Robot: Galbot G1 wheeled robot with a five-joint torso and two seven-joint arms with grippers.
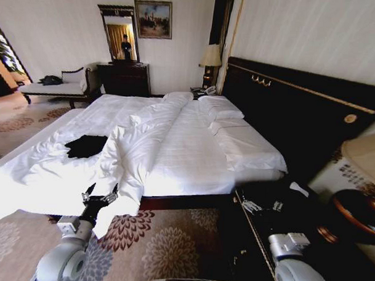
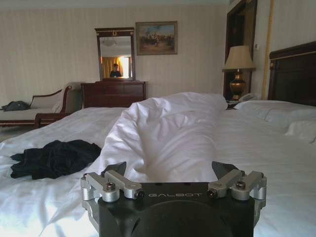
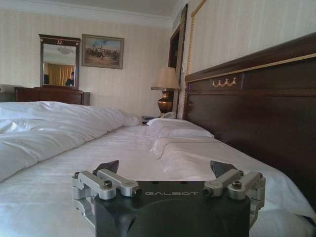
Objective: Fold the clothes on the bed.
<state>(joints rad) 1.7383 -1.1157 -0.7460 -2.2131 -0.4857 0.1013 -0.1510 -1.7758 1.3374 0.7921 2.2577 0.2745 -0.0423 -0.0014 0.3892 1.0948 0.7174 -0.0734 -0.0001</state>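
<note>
In the head view, the T-shirt lies crumpled on the bed, on the sheet left of the bunched duvet. The left gripper hovers at the bed's near edge, fingers spread apart, holding nothing. The right gripper sits low by the headboard; its open fingers can be made out there.

In the left wrist view, the left gripper is spread wide before the duvet, the T-shirt well off to one side.

In the right wrist view, the right gripper is spread wide over the sheet, near the pillows.

White bed carries black T-shirt; rumpled duvet; pillows.
</note>
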